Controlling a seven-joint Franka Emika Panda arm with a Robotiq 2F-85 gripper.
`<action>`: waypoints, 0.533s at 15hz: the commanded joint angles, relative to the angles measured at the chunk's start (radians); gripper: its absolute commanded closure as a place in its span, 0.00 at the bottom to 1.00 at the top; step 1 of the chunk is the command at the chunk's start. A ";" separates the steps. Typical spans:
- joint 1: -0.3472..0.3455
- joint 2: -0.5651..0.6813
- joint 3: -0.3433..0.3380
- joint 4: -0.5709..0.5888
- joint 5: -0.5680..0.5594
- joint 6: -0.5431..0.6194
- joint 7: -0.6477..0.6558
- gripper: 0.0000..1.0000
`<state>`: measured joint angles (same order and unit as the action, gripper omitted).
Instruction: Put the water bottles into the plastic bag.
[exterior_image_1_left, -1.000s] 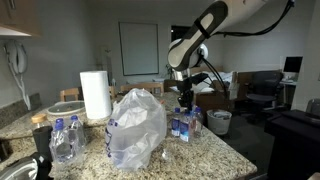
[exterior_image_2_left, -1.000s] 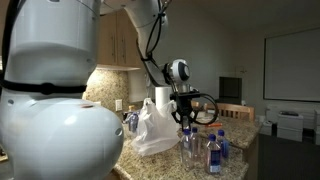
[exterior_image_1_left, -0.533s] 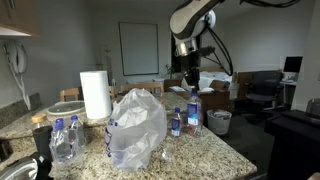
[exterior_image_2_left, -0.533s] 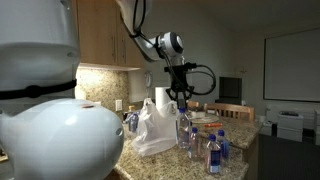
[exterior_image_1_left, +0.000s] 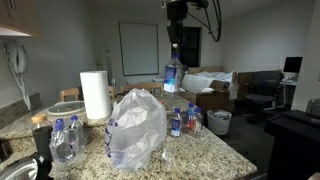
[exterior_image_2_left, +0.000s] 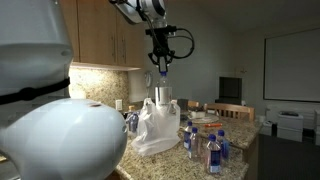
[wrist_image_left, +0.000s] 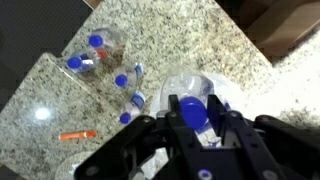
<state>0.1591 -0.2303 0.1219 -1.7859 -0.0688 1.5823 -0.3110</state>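
Clear blue-capped water bottle (exterior_image_1_left: 171, 75) higher than a moment ago, above crinkly translucent plastic bag (exterior_image_1_left: 137, 128), jaws clenched round its top.

Robot arm (exterior_image_2_left: 138, 8) up high, wrist pointing straight down. The gripper (exterior_image_1_left: 172, 60) hangs vertical, jaws clamped on the top of a water bottle (exterior_image_1_left: 171, 77). In the wrist view, dark fingers (wrist_image_left: 240, 130) sit either side of its cap.
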 joint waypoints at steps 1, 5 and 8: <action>0.033 0.091 0.050 0.147 0.063 0.052 0.114 0.86; 0.053 0.241 0.105 0.297 0.035 0.126 0.277 0.86; 0.057 0.356 0.101 0.397 0.026 0.157 0.368 0.86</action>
<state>0.2140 0.0106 0.2263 -1.5060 -0.0315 1.7337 -0.0176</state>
